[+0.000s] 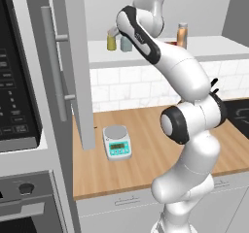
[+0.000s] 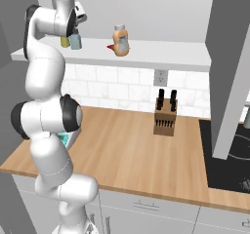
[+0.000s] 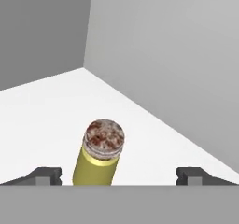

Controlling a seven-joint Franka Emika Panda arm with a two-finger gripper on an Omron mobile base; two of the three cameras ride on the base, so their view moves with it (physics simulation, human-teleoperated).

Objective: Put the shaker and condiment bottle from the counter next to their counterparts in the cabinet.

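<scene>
The white arm rises from the counter (image 1: 146, 130) edge, bends at a dark elbow and reaches up and back to the cabinet (image 2: 146, 57) shelf, its hand hidden behind its own upper link in the left base view.

Taking the olive-yellow jar (image 1: 112, 42) on the shelf as the mark: the grey cabinet door (image 1: 73, 67) stands open to its left, the shaker (image 1: 126, 44) stands upright just beside it on its right, and the condiment bottle (image 1: 182, 35) stands well to the right on the same shelf, with a red pointed bottle (image 2: 113, 46) lying by its base. Below the jar, on the counter, sits a small scale (image 1: 117, 142); a knife block (image 2: 165, 113) stands further right.

In the hand view the gripper (image 3: 119, 176) has its fingers spread wide with nothing between them; the olive-yellow jar stands just ahead, nearer the left finger, untouched.
</scene>
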